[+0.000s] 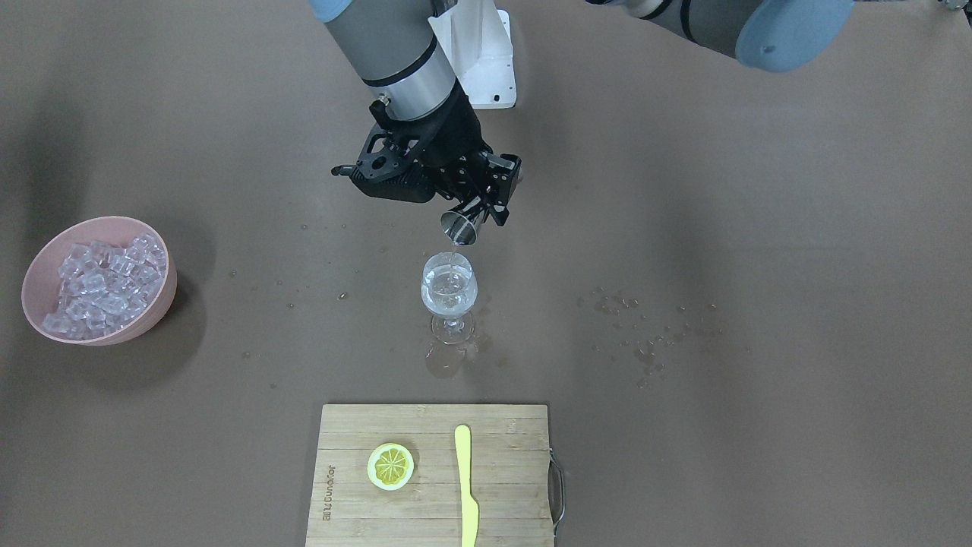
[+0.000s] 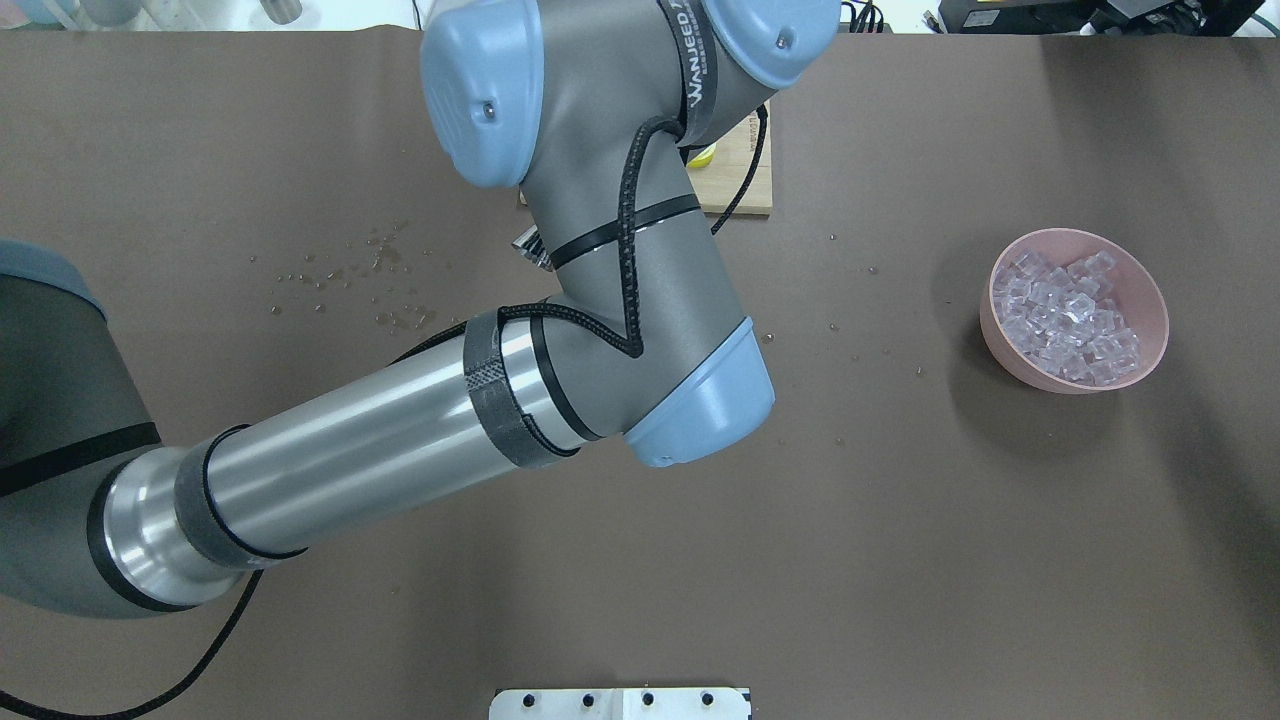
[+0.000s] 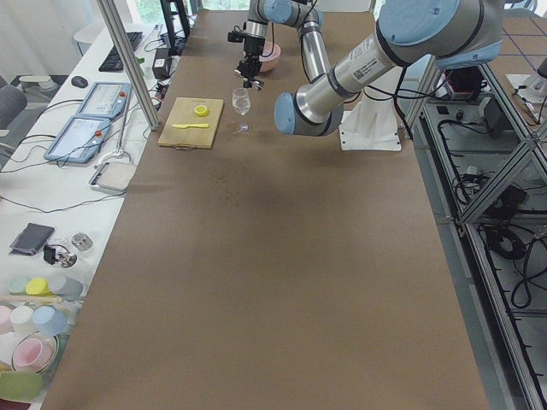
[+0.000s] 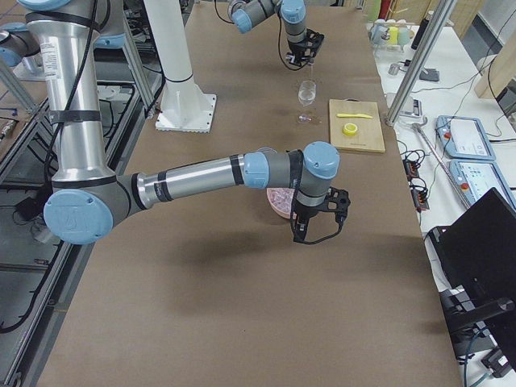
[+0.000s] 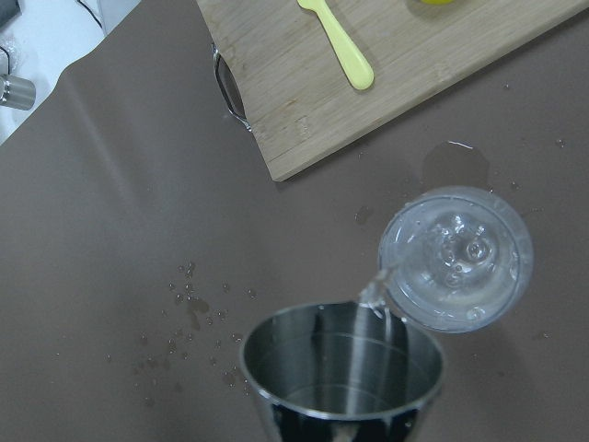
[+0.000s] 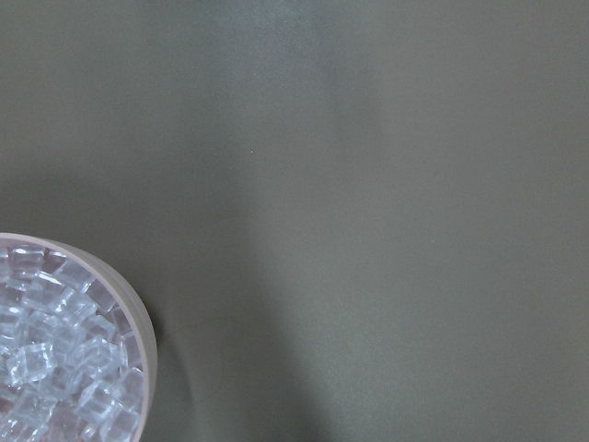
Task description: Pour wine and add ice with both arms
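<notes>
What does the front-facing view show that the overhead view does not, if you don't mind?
Only the front-facing view shows the left arm's fingers shut on a tilted metal cup, pouring clear liquid into the wine glass. It also shows the yellow knife and the whole lemon slice. Only the overhead view shows that arm's long silver forearm, and its grey wrist covers the glass there. Both show the pink bowl of ice, the droplets on the table, and at least part of the cutting board.
</notes>
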Tool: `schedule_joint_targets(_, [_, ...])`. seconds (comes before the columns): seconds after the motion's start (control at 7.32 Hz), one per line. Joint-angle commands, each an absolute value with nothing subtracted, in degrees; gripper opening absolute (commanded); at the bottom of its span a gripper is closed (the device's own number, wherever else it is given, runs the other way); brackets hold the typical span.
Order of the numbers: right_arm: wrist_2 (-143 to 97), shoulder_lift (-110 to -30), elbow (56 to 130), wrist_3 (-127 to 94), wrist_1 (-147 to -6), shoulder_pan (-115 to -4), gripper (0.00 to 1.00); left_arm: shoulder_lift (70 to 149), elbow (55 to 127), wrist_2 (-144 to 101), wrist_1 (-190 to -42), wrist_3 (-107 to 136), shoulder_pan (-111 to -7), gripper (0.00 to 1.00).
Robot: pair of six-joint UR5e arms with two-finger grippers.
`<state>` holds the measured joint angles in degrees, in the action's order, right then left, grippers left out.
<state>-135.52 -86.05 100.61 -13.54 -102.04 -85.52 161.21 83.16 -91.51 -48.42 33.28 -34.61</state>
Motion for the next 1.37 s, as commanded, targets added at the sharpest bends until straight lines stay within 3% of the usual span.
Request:
schedule_joint_targets(0.0, [-135.70, -86.04, 100.55, -13.54, -102.04, -85.60, 1.00, 165.13, 77.62, -89.39, -46.15, 31.74, -34.54, 0.00])
schedule_joint_targets(0.82, [-135.79, -85.78, 100.63, -13.54, -101.95, -85.52, 1.00, 164.01, 79.27, -89.56, -46.75, 32.34, -34.54, 0.00])
schedule_joint_targets(1.09, [-135.79, -85.43, 100.72, -13.54, -101.95, -85.52, 1.00, 156.57, 90.91, -90.00, -50.25, 32.52, -34.63, 0.00])
schedule_joint_targets(1.23, [-135.70, -85.43, 101.16, -13.54, -102.04, -85.60, 1.00, 155.23, 93.32, -90.00, -52.71, 34.52, -34.80, 0.00])
